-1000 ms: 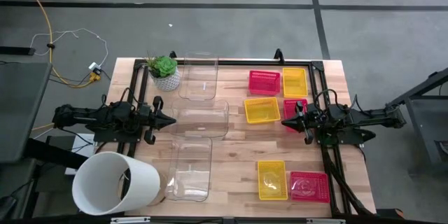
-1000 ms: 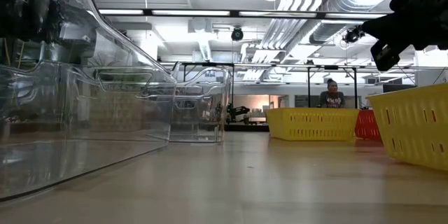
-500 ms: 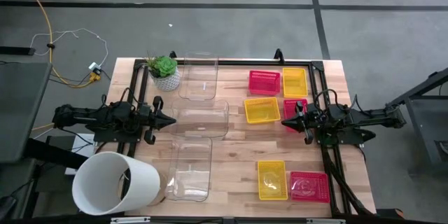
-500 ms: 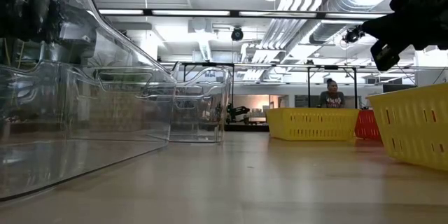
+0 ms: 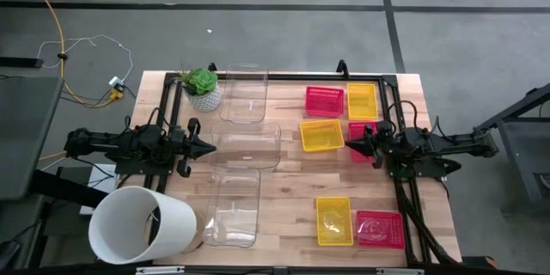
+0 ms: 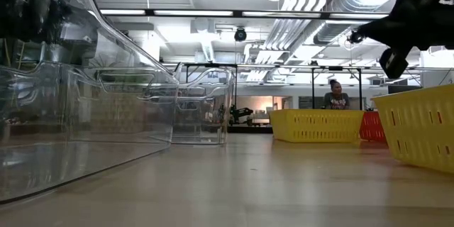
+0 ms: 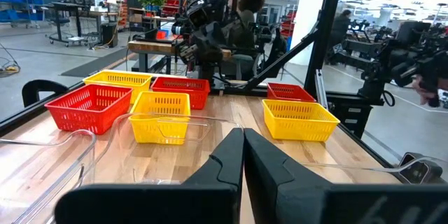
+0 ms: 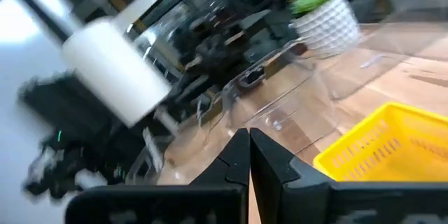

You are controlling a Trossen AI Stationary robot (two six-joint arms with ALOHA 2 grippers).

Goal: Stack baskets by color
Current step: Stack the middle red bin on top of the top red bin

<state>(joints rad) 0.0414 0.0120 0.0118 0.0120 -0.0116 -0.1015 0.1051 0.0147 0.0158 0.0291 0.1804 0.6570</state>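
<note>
Several small mesh baskets rest on their bases on the right half of the wooden table. At the far side sit a red one, a yellow one, a second yellow one and a red one partly under my right arm. Near the front edge a yellow basket sits next to a red one. My right gripper hangs shut and level above the table, by the middle yellow basket. My left gripper waits shut at the table's left, its fingers pointing level toward the baskets.
Three clear plastic bins stand in a row down the table's middle. A big white cylinder lies at the near left corner, and a potted plant stands at the far left. A person sits beyond the table.
My right gripper has rolled about the line it points along while staying in place above the table, still shut. The baskets and my left arm have kept still.
</note>
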